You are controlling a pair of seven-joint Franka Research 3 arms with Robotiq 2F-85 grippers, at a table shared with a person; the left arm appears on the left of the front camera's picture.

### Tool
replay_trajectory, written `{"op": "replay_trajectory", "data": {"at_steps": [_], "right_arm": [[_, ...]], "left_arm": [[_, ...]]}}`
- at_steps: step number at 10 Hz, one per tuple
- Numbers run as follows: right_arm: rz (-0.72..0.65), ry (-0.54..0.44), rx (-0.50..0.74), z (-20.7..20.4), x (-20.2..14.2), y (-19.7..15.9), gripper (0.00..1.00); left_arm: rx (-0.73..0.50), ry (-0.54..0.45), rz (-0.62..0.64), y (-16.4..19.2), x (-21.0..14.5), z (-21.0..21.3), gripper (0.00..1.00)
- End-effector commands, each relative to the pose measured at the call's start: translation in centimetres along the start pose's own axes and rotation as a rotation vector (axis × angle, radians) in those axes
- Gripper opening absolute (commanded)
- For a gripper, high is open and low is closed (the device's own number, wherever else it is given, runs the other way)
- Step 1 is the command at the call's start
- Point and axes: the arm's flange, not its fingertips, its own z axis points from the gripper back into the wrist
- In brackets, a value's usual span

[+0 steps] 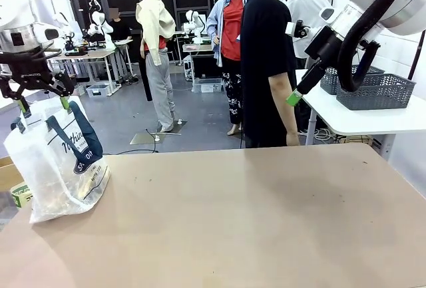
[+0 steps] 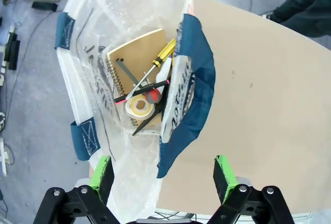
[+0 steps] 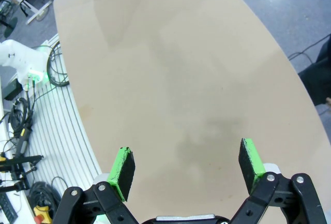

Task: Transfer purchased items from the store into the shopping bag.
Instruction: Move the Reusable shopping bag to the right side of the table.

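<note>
We see the shopping bag (image 1: 58, 168) standing at the table's (image 1: 253, 221) left edge with a tan notebook (image 2: 138, 61), screwdriver (image 2: 155, 66) and tape roll (image 2: 140, 107) inside, our left gripper (image 2: 163, 176) spread empty above it, our right gripper (image 3: 187, 166) likewise spread, empty, over bare tabletop.

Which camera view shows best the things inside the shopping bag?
The left wrist view: it looks straight down into the open shopping bag at the notebook, the screwdriver and the tape roll. The front view gives the bag's side, contents blurred. The right wrist view catches its corner.
</note>
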Motion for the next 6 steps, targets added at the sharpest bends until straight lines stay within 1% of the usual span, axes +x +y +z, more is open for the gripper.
{"op": "replay_trajectory", "data": {"at_steps": [1,2,3,4,5,6], "right_arm": [[-0.013,-0.008,-0.007,-0.1,0.1,0.0,1.00],[-0.013,-0.008,-0.007,-0.1,0.1,0.0,1.00],[-0.013,-0.008,-0.007,-0.1,0.1,0.0,1.00],[-0.013,-0.008,-0.007,-0.1,0.1,0.0,1.00],[-0.013,-0.008,-0.007,-0.1,0.1,0.0,1.00],[-0.013,-0.008,-0.007,-0.1,0.1,0.0,1.00]], "left_arm": [[-0.105,0.009,-0.178,-0.4,-0.8,0.6,1.00],[-0.162,0.013,-0.265,-1.0,-1.1,0.9,1.00],[-0.201,-0.005,-0.367,-1.4,-1.4,1.1,1.00],[-0.267,0.003,-0.452,-2.0,-1.4,0.9,1.00],[-0.368,-0.020,-0.549,-2.5,-1.6,0.8,1.00],[-0.455,-0.101,-0.641,-2.7,-1.7,0.7,1.00]]}}
